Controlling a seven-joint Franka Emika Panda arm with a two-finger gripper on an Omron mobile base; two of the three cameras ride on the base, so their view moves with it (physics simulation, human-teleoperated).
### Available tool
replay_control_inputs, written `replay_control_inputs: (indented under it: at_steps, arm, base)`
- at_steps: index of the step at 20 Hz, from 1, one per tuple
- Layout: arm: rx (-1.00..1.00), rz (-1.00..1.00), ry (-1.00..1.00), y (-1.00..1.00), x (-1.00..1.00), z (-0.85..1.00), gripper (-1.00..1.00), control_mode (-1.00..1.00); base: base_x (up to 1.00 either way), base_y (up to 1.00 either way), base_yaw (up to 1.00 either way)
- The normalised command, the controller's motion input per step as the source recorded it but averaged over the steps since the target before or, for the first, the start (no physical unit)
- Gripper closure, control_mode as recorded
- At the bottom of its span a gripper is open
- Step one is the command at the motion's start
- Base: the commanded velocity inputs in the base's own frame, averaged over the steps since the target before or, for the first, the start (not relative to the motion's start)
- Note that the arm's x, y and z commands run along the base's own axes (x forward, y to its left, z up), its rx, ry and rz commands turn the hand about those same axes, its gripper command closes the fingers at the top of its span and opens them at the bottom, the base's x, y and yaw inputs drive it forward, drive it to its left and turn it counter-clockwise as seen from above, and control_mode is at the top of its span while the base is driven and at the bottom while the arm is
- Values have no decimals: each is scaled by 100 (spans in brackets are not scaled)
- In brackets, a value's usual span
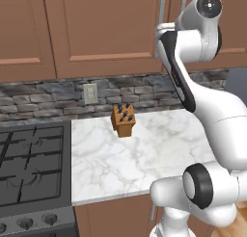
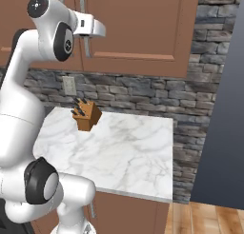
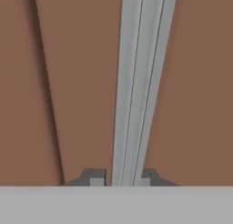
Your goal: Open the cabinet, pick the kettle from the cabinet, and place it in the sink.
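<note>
The gripper (image 3: 122,178) is closed on the vertical silver handle (image 3: 139,82) of the cabinet (image 1: 103,29), one finger on each side of the bar, so the door must be pulled in an arc about its hinge.

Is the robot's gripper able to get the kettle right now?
Probably not yet. The gripper is shut on the silver handle of the cabinet, whose doors look closed, so whatever is inside stays hidden behind them. The door likely has to swing open first.
</note>
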Motion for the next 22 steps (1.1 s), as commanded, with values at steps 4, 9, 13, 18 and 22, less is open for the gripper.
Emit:
replay_control_inputs:
  at_steps: [4, 9, 13, 18, 22]
  arm:
    - [8, 0, 0, 0, -16, -8, 100, -100]
    - [6, 2, 0, -7, -43, -7, 100, -100]
    - [2, 6, 0, -14, -56, -5, 100, -100]
    - [2, 7, 0, -18, -62, -5, 100, -100]
    - [2, 9, 0, -24, -62, -5, 100, -100]
  base:
    - [0, 0, 0]
    - [0, 0, 0]
    - [0, 0, 0]
    - [0, 0, 0]
    - [0, 0, 0]
